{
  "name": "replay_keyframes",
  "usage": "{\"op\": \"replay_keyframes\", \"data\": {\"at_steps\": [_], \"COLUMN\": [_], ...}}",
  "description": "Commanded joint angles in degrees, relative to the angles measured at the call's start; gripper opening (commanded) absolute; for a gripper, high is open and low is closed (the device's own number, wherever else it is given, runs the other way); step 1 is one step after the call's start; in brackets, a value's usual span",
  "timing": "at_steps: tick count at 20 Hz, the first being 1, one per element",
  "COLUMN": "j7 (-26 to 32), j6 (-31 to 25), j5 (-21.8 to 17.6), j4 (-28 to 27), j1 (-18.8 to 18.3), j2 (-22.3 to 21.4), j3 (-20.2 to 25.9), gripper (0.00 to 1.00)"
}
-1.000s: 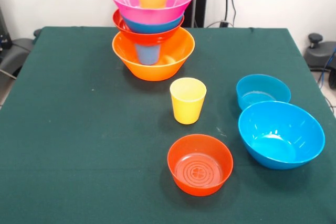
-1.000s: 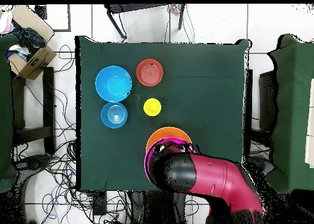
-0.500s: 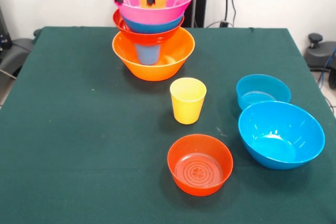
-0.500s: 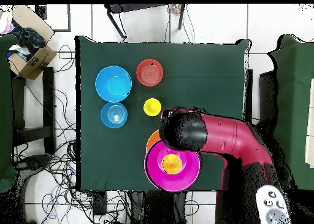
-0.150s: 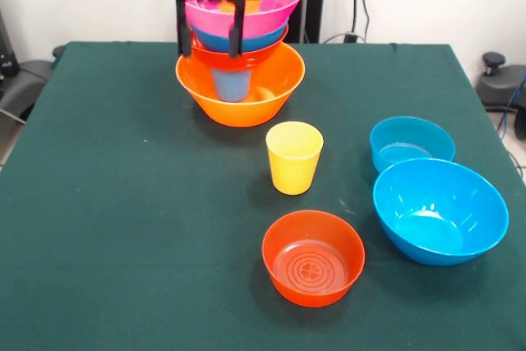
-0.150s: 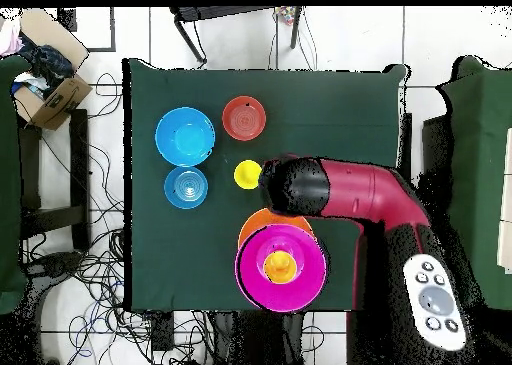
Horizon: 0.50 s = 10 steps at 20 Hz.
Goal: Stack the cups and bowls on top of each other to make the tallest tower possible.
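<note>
Front view shows us the jaws (image 5: 209, 29) apart and empty beside the tower (image 5: 239, 47), 1 yellow cup (image 5: 293, 156) standing nearer the camera.

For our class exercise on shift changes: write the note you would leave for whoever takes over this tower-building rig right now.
Claw: open and empty, hanging in front of the tower, fingers apart.
Done: the tower stands on the big orange bowl, with a blue cup inside it, then a red-orange bowl, a blue bowl and the big pink bowl holding an orange cup.
Left on the table, all loose and upright: yellow cup, red-orange bowl, smaller blue bowl, larger blue bowl.
Next, probably: the yellow cup, which is nearest the claw.
</note>
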<state>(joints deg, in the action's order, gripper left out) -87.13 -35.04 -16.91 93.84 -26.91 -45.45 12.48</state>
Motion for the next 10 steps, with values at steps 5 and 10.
{"op": "replay_keyframes", "data": {"at_steps": [5, 10], "j7": [-1.9, -5.8], "j6": [-3.7, -8.6], "j5": [-2.5, -0.9], "j4": [-13.9, -19.0], "j1": [5.0, 8.8], "j2": [8.2, 9.8], "j3": [2.2, 0.0], "gripper": [1.0, 1.0]}}
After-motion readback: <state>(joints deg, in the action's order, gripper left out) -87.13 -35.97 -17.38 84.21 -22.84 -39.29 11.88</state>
